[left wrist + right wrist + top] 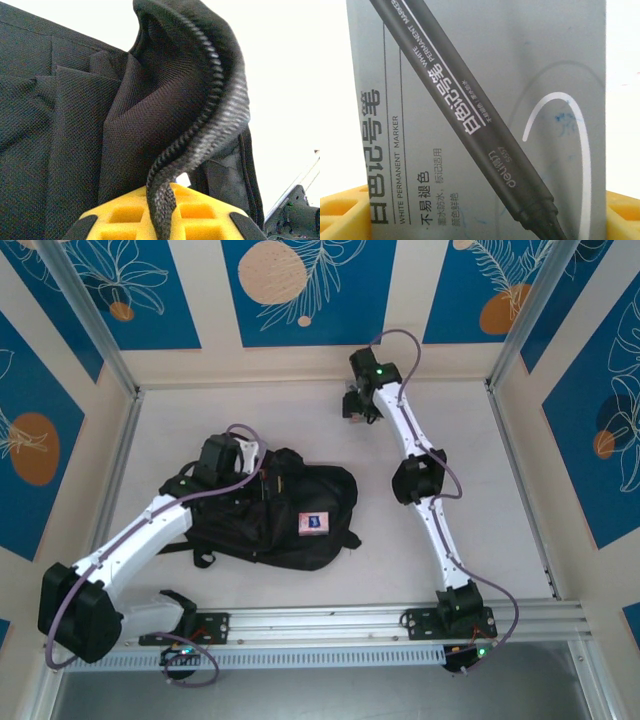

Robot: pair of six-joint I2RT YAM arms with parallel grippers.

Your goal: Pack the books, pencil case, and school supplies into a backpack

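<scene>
The black backpack [285,515] lies flat on the table, left of centre. My left gripper [252,468] sits at its upper left edge, shut on the zip edge [200,135], which it lifts into a fold between the yellow fingers [200,212]. A small pink, white and blue eraser-like block [313,523] rests on top of the backpack. My right gripper [353,405] is at the far back of the table, well apart from the backpack. The grey marker box [480,120], printed with a dark marker, spans the gap between its yellow fingers [342,212].
The white table [460,440] is walled by cream and blue panels with metal posts [90,330] at the back corners. An aluminium rail [340,622] runs along the near edge between the arm bases. A backpack strap [205,558] trails toward the rail.
</scene>
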